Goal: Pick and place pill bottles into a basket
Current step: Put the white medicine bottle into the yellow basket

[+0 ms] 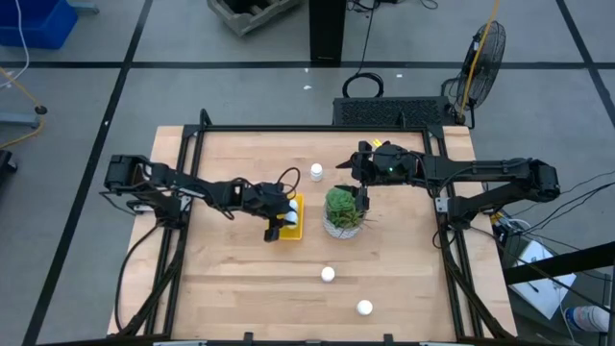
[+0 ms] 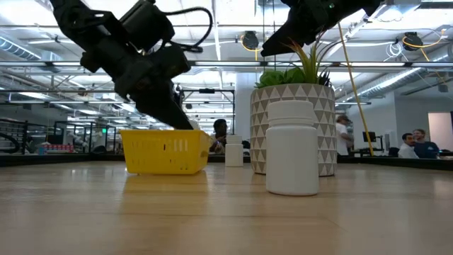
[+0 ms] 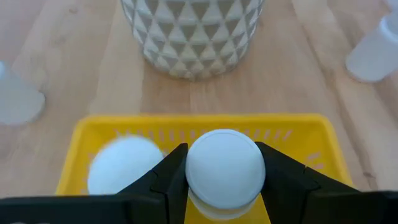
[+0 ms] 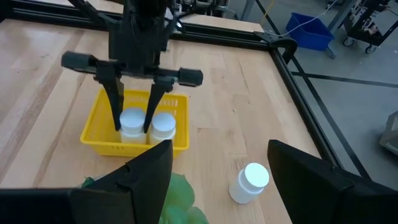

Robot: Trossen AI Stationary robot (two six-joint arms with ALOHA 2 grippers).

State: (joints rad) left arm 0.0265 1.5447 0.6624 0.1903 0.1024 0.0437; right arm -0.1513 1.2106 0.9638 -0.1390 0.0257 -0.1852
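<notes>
The yellow basket (image 1: 294,217) (image 3: 199,127) sits left of the potted plant (image 1: 343,212). My left gripper (image 1: 279,219) (image 4: 133,121) reaches down into the basket and is shut on a white pill bottle (image 3: 224,169). A second bottle (image 3: 121,172) (image 4: 163,124) stands in the basket beside it. Three more bottles stand on the table: one at the far side (image 1: 316,173) and two at the near side (image 1: 328,274) (image 1: 364,308). My right gripper (image 1: 363,197) (image 4: 221,177) is open and empty above the plant. My left gripper pinches the bottle's sides just below its cap (image 3: 186,177) between its two fingers (image 4: 115,102). The fingers slant down from the table's left. The bottle stands upright inside the basket; whether its base rests on the basket's floor, I cannot tell.
The plant's patterned pot (image 2: 294,127) stands close to the basket's right side. A dark metal frame (image 1: 192,144) runs around the table's edge. There is open wood at the near left of the table (image 1: 231,288).
</notes>
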